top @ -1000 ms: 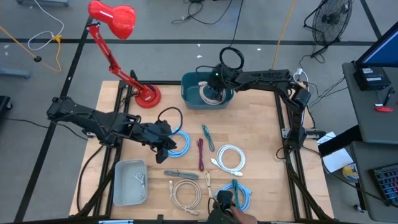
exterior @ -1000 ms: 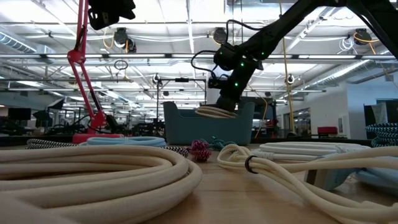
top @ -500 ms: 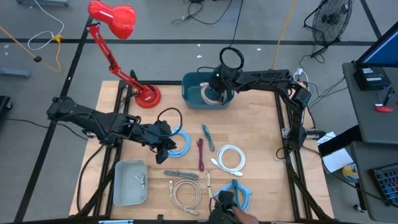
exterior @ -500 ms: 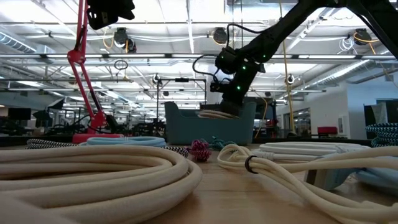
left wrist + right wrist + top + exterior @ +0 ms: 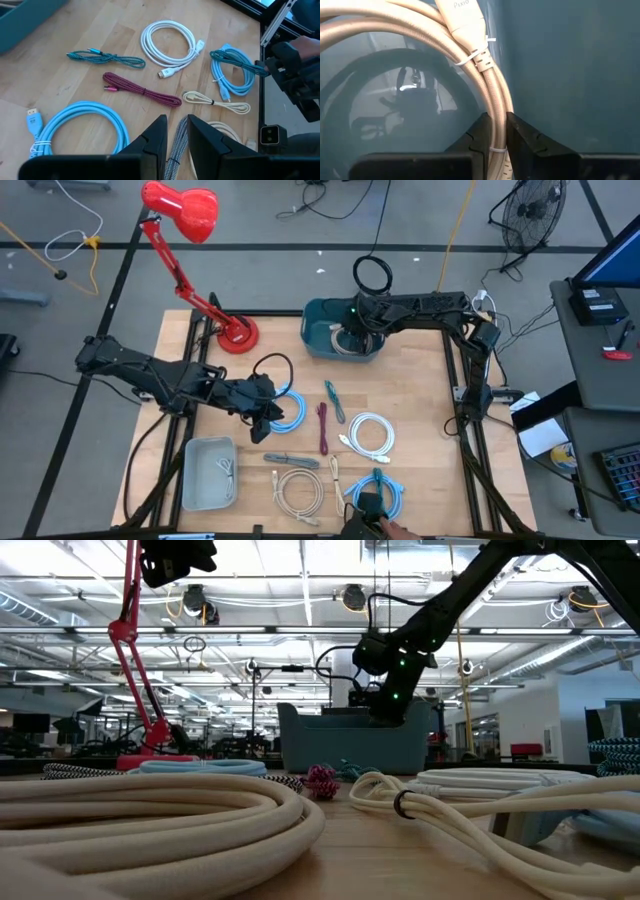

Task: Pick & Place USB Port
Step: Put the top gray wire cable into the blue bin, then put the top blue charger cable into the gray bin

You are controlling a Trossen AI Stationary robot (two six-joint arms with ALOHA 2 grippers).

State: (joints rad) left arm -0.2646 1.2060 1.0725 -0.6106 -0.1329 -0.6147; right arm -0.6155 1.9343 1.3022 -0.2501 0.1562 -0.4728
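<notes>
holding cream cable [image 5: 492,107] in bin [image 5: 322,320]

One word can be read. It says "Pixio". It is printed on the cream plug [image 5: 461,17] of the cream cable [image 5: 470,65] that lies in the blue bin [image 5: 560,75]. No other words, numbers or signs can be read.
</notes>
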